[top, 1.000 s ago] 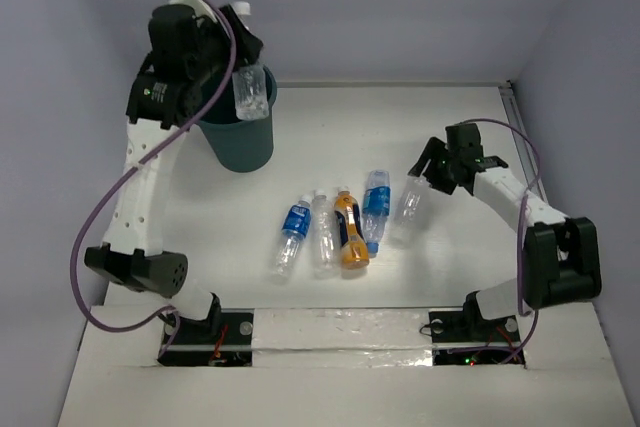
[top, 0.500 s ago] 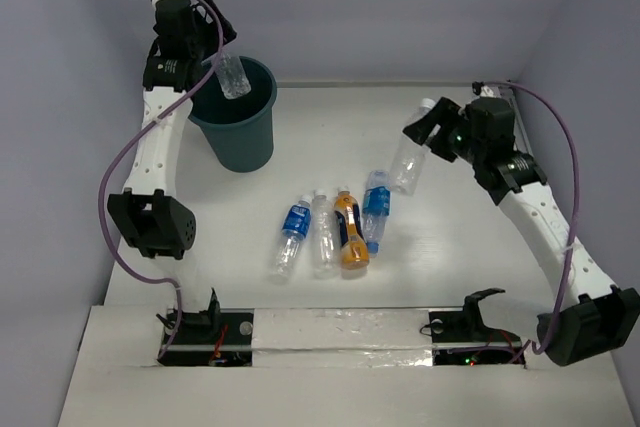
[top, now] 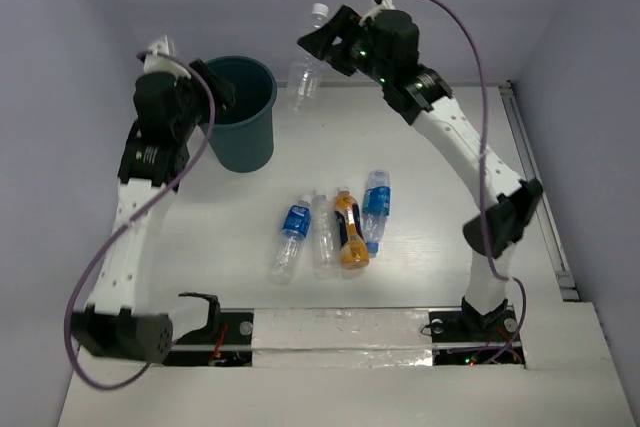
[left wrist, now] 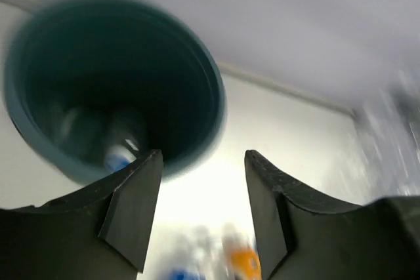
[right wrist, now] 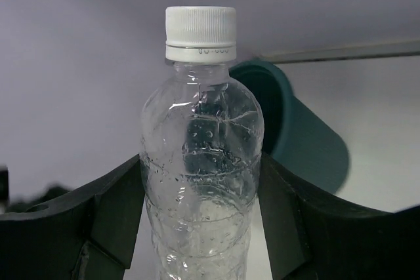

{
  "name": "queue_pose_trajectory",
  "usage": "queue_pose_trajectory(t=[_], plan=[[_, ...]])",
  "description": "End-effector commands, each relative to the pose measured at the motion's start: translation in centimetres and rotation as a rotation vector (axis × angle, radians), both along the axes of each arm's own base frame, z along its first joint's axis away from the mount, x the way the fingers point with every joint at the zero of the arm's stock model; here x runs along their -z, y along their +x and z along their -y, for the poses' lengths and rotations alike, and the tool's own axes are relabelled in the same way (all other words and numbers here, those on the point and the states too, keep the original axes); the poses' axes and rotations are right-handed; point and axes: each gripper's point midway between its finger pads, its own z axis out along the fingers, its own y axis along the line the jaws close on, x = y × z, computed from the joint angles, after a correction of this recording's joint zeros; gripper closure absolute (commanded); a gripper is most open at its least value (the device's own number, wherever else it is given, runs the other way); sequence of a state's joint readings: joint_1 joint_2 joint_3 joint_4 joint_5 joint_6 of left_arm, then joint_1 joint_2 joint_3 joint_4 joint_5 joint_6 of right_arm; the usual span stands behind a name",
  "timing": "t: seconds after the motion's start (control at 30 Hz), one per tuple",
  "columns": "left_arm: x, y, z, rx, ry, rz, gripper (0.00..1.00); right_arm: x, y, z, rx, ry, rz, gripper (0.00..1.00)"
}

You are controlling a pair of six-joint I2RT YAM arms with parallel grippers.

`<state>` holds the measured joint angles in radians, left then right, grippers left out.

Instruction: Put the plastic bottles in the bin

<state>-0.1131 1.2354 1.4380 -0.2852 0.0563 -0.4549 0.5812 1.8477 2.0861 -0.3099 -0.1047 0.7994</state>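
Your right pincer (right wrist: pixel 200 185) grips a clear bottle (top: pixel 303 77) in the air, just beside the bin (top: pixel 246 147), not over it. Next, bring it above the bin's mouth and let go. Your left pincer (left wrist: pixel 203 162) hangs spread and empty.

The round dark teal plastic bin (top: pixel 258 147) stands at the far left of the white table (top: pixel 200 232). Inside it lie what seem to be at least 2 bottles, though the left wrist view is blurred. The left gripper (left wrist: pixel 203 157) hangs just left of the bin's rim. Right of the bin, off the table, a clear white-capped plastic bottle (top: pixel 303 75) sits between the fingers of the right gripper (top: pixel 318 47). Nearer the arms, 4 bottles lie side by side at mid-table — from left: a blue-labelled clear bottle (top: pixel 292 232), an unlabelled clear bottle (top: pixel 322 234), an orange dark-labelled bottle (top: pixel 349 232) and a second blue-labelled bottle (top: pixel 375 209), set slightly farther back.
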Motion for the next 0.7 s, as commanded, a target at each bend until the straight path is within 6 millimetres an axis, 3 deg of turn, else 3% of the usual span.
queue_pose_trajectory(t=[0.0, 0.03, 0.07, 0.13, 0.17, 0.23, 0.27, 0.3, 0.37, 0.4, 0.43, 0.57, 0.67], plan=[[4.6, -5.2, 2.8, 0.118, -0.053, -0.1, 0.51, -3.1, 1.4, -4.0, -0.005, 0.095, 0.069, 0.38], [6.1, -6.2, 3.0, 0.124, -0.056, -0.136, 0.52, -6.3, 1.5, -3.9, 0.002, 0.151, 0.128, 0.38], [9.9, -7.8, 3.0, 0.127, -0.051, -0.238, 0.53, -3.9, 3.2, -5.8, -0.002, 0.154, 0.089, 0.37], [11.5, -10.4, 3.4, 0.153, -0.078, -0.282, 0.53, -5.2, 3.8, -6.8, 0.006, 0.221, 0.127, 0.37], [13.8, -11.7, 3.7, 0.167, -0.078, -0.342, 0.52, -4.5, 4.6, -8.1, 0.005, 0.259, 0.134, 0.37], [15.6, -13.6, 4.6, 0.211, -0.092, -0.4, 0.46, -4.2, 5.6, -8.5, 0.062, 0.296, 0.15, 0.35], [17.8, -14.7, 4.9, 0.225, -0.092, -0.461, 0.43, -4.6, 5.7, -8.9, 0.075, 0.316, 0.176, 0.34], [18.5, -15.4, 5.4, 0.249, -0.1, -0.483, 0.35, -3.0, 6.4, -10.0, 0.102, 0.306, 0.168, 0.33], [20.6, -16.6, 6.1, 0.279, -0.113, -0.547, 0.27, -3.3, 6.7, -10.4, 0.123, 0.324, 0.2, 0.27], [21.2, -17.0, 6.4, 0.291, -0.112, -0.568, 0.24, -1.8, 7.0, -11.5, 0.123, 0.313, 0.185, 0.26], [21.5, -17.2, 6.5, 0.294, -0.112, -0.579, 0.19, -1.4, 7.5, -11.3, 0.15, 0.316, 0.182, 0.23], [23.5, -17.8, 7.4, 0.348, -0.099, -0.637, 0.11, 0.2, 7.7, -12.0, 0.154, 0.282, 0.172, 0.11], [24.5, -17.8, 8.2, 0.386, -0.081, -0.662, 0.11, -0.7, 6.8, -12.1, 0.147, 0.252, 0.205, 0.02]])
